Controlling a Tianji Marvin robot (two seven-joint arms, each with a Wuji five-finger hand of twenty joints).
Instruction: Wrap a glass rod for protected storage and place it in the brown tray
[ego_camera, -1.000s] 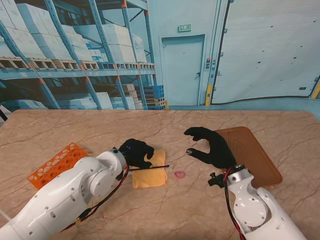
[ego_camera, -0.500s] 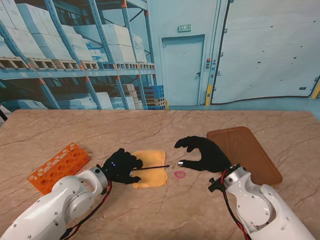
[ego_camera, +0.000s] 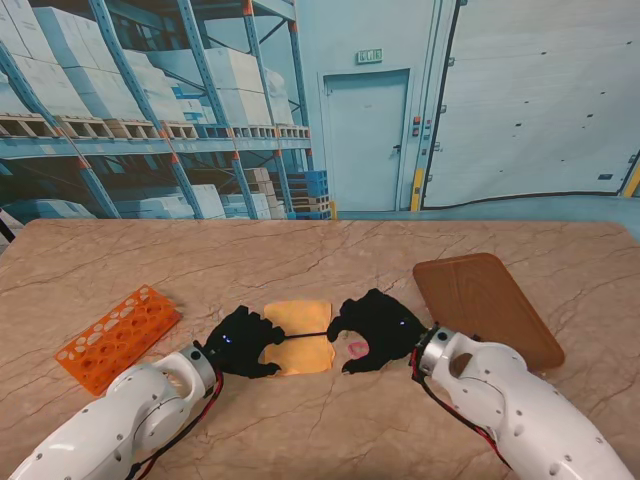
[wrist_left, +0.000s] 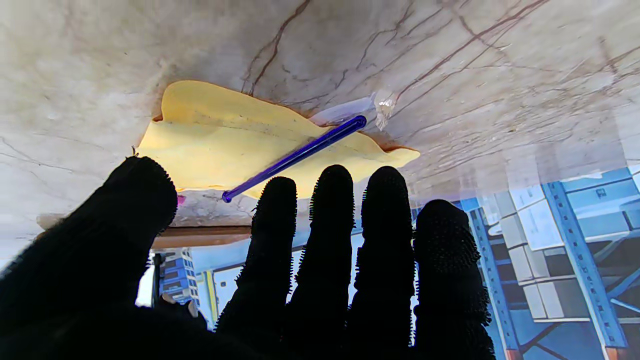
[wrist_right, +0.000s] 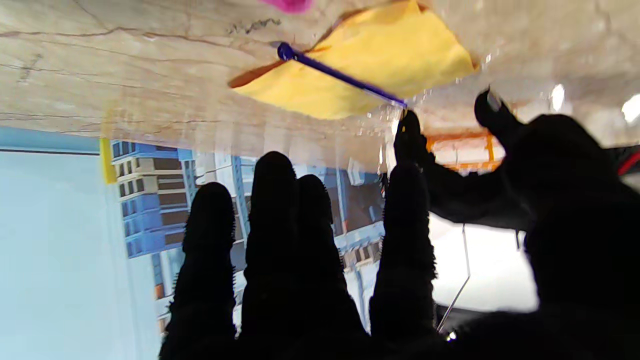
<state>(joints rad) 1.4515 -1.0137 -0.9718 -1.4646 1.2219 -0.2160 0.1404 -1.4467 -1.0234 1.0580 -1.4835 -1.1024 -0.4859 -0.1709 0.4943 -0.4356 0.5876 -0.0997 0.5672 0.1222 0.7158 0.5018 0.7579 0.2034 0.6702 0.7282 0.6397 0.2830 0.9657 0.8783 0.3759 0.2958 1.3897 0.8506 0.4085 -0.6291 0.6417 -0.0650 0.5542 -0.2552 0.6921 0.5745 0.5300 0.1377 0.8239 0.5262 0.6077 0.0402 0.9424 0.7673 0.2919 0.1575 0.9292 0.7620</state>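
Stand view: thin blue glass rod (ego_camera: 297, 336) lies across the soft yellow cloth square (ego_camera: 298, 350), brown tray (ego_camera: 487, 308) at three o'clock. Left hand (ego_camera: 243, 341) and right hand (ego_camera: 373, 330) flank it, fingers spread, holding nothing. Rigid, slick, likely brittle; lift cloth corners, not glass.

**Glass rod lies across yellow cloth**

A blue glass rod (wrist_right: 340, 74) rests diagonally on a yellow cloth (wrist_right: 370, 60), one rounded end overhanging onto the marble table (wrist_right: 100, 65). The right hand (wrist_right: 310, 280) hovers near the cloth, fingers (wrist_right: 272, 210) spread, holding nothing.
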